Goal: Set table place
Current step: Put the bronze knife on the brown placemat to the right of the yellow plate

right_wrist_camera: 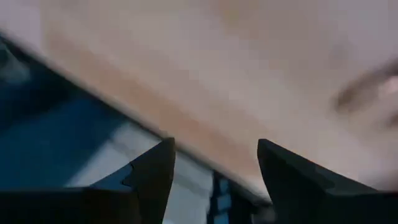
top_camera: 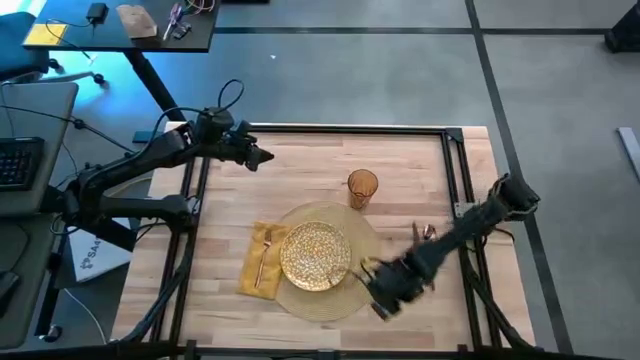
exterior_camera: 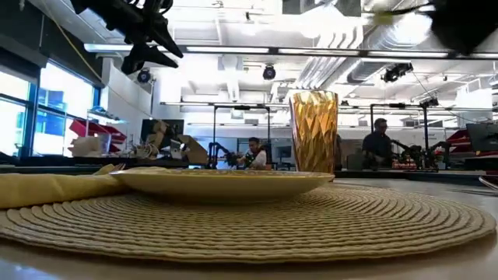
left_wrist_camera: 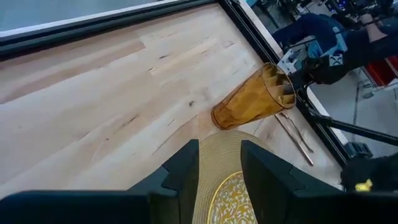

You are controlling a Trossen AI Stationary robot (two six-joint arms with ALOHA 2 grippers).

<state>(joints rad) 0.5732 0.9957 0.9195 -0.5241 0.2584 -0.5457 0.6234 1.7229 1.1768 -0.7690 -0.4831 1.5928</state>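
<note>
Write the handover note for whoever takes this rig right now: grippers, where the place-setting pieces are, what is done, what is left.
Left gripper: open, empty, raised over the table's far side.
Right gripper: open, empty, by the placemat's right edge.
Done: plate on the placemat, napkin to its left with one cutlery piece on it, glass upright behind.
Left: nothing to place; knife and spoon already lie in place right of the placemat.

One plate [top_camera: 315,256], one glass [top_camera: 362,187]

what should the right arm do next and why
Probably draw back to rest and leave the knife and spoon where they lie on the table right of the placemat. The right gripper hovers open and empty near the mat's edge; the cutlery is already laid.
</note>
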